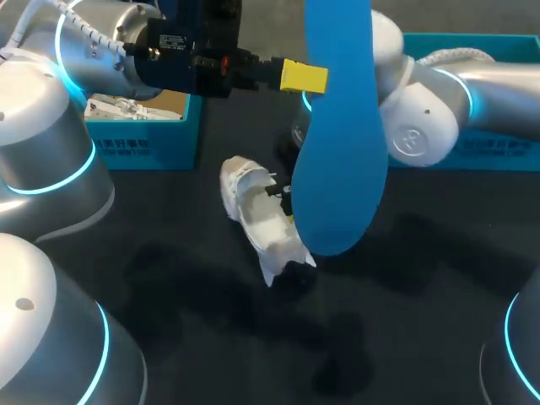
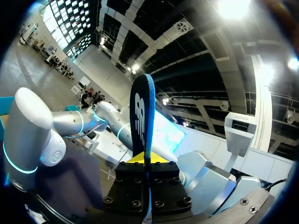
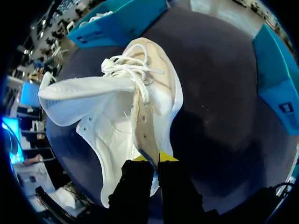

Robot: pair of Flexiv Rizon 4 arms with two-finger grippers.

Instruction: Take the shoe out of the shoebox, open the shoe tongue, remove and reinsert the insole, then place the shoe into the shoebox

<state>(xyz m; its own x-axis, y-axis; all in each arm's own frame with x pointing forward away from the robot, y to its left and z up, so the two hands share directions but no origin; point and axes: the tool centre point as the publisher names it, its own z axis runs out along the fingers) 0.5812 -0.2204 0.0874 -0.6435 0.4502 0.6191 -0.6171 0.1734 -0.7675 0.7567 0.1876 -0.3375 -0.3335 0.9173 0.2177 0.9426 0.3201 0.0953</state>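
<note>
Blue insole (image 1: 337, 152) clamped upright in left claw (image 2: 145, 157), long axis vertical, lower end to the right of opening of white shoe (image 1: 253, 207); right claw (image 3: 150, 159) pinching its side wall.

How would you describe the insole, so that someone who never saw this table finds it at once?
Look at the dark table between the two blue boxes, with a white shoe in the middle. Above the table, beside the shoe, the left gripper holds up the insole. It is the only flat, foot-shaped, plain blue piece, and it hangs in the air.
</note>
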